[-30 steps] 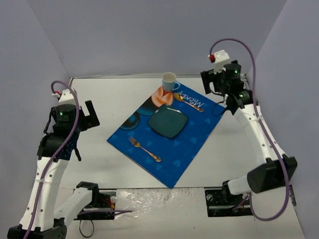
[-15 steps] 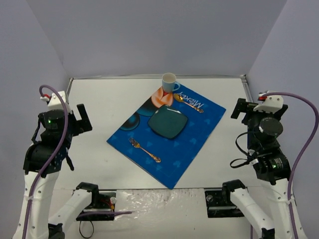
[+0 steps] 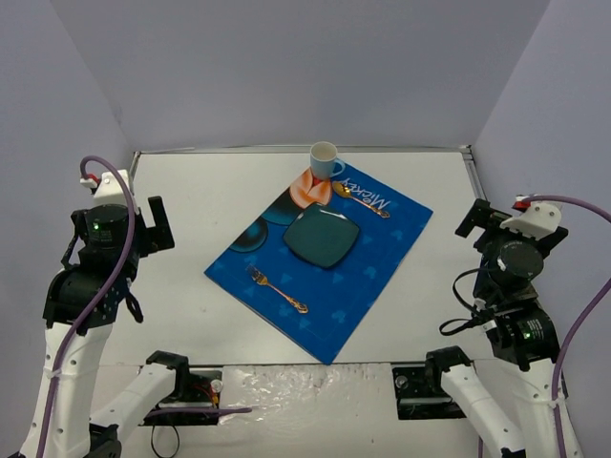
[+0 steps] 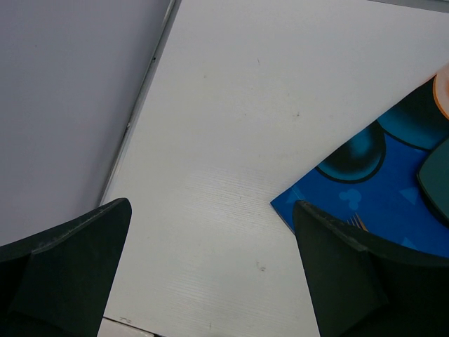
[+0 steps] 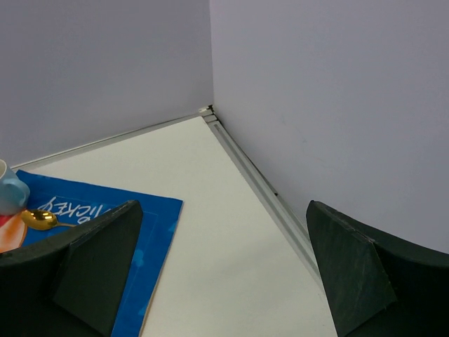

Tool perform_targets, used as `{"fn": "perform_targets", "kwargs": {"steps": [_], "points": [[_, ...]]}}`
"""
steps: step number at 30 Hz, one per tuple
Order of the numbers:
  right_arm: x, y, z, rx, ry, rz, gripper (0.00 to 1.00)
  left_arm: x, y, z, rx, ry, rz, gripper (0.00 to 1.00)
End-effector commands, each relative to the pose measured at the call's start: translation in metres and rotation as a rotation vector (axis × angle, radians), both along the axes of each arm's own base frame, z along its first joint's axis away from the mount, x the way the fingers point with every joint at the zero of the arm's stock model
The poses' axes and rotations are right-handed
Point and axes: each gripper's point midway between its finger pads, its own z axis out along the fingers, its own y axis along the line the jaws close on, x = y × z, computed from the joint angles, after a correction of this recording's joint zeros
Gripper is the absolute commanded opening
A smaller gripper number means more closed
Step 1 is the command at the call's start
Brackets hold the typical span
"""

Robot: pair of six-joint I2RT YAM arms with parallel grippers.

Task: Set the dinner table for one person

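On the white dinner table (image 3: 191,205) lies a blue cartoon-print mat (image 3: 382,262), set at an angle. On the mat are a dark teal square plate (image 3: 322,236), a gold fork (image 3: 277,286) to its near left and a gold spoon (image 3: 361,197) at its far side. A light blue cup (image 3: 325,158) stands beyond the mat's far corner, next to an orange shape printed on the mat. My left gripper (image 3: 158,224) is open and empty above the table's left side. My right gripper (image 3: 474,218) is open and empty above the right edge. Both are clear of the mat.
Grey walls enclose the table on three sides. In the left wrist view the table's metal rim (image 4: 137,105) runs along the left wall. In the right wrist view the rim (image 5: 259,182) runs to the far right corner. Arm bases stand at the near edge.
My right arm has swung back from beside the spoon at the far right to the near right edge. My left arm has drawn back toward the left wall.
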Motion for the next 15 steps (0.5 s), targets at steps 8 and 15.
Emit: {"fn": "perform_targets", "kwargs": {"steps": [8,15], "points": [[0.008,0.001,0.045,-0.012,-0.114,0.001,1.00,0.002,0.002,0.019,-0.008,-0.092,0.016,0.97],[0.011,0.004,0.052,-0.021,-0.126,0.024,1.00,0.002,0.001,0.014,-0.022,-0.099,0.020,0.97]]}}
